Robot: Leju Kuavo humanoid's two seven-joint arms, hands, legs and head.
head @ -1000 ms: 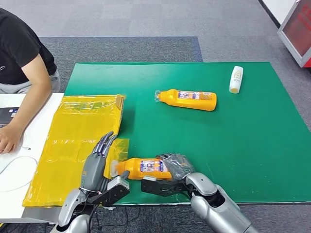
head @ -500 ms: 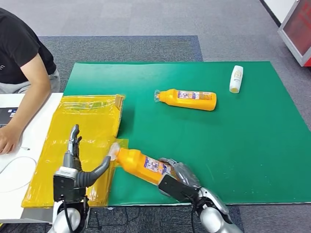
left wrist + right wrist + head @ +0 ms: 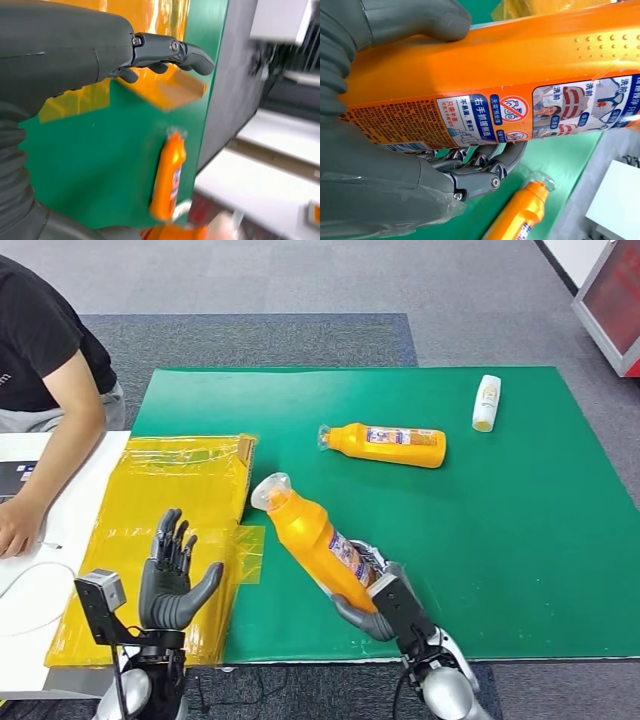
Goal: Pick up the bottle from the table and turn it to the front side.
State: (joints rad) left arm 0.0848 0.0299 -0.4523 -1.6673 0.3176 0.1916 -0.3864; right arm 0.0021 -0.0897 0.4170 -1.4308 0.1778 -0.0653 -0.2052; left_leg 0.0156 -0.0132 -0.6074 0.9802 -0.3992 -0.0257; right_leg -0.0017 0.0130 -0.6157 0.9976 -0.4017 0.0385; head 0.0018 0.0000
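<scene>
An orange bottle (image 3: pixel 309 535) with a blue and white label is lifted off the green mat (image 3: pixel 528 540), tilted with its clear cap up and to the left. My right hand (image 3: pixel 377 595) grips its lower end from beneath. In the right wrist view the thumb lies over the bottle (image 3: pixel 508 75) and the fingers (image 3: pixel 482 165) curl under its label. My left hand (image 3: pixel 175 575) is raised at the mat's near left with fingers apart, holding nothing and a little apart from the bottle. Its fingers (image 3: pixel 170 50) reach out over the mat in the left wrist view.
A second orange bottle (image 3: pixel 389 445) lies on its side mid-mat, also in the wrist views (image 3: pixel 168 175) (image 3: pixel 523 210). A small white bottle (image 3: pixel 486 403) lies far right. Yellow plastic bags (image 3: pixel 173 500) cover the mat's left edge. A person (image 3: pixel 45 360) sits at the white table (image 3: pixel 45 570) on the left.
My right hand has lifted the bottle from the mat and tipped its cap end upward. My left hand has drawn back from the bottle's cap and turned upright with fingers spread.
</scene>
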